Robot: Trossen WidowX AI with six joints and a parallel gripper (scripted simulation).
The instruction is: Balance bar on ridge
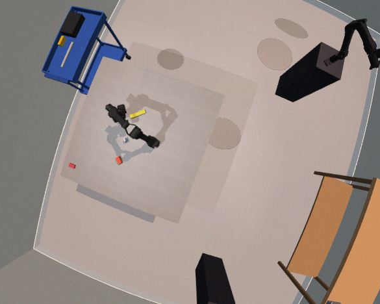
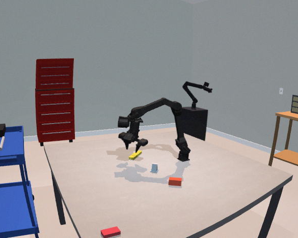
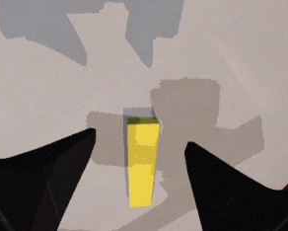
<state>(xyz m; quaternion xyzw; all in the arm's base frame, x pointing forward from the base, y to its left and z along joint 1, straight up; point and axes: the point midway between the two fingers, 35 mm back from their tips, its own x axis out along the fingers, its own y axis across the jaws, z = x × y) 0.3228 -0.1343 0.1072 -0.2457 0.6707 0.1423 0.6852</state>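
Observation:
The yellow bar [image 1: 138, 114] [image 2: 135, 154] [image 3: 142, 173] lies flat on the table [image 1: 164, 186] [image 2: 149, 205]. The ridge, a small pale blue piece on a thin base [image 1: 126, 139] [image 2: 154, 167], stands apart from the bar with nothing on it. My gripper [image 2: 132, 150] [image 3: 141, 141] is open and empty, pointing down above the bar. In the wrist view the bar lies lengthwise between the two fingers, with a gap on each side. Its far end is near the level of the fingertips in that view. The fingertips are hard to make out in the top view.
An orange-red block [image 1: 119, 160] [image 2: 174, 181] lies on the table on the other side of the ridge from the bar. A smaller red block [image 1: 72, 165] [image 2: 110, 232] lies near the table edge. A blue cart [image 1: 93, 24] [image 2: 7, 158] stands beside the table.

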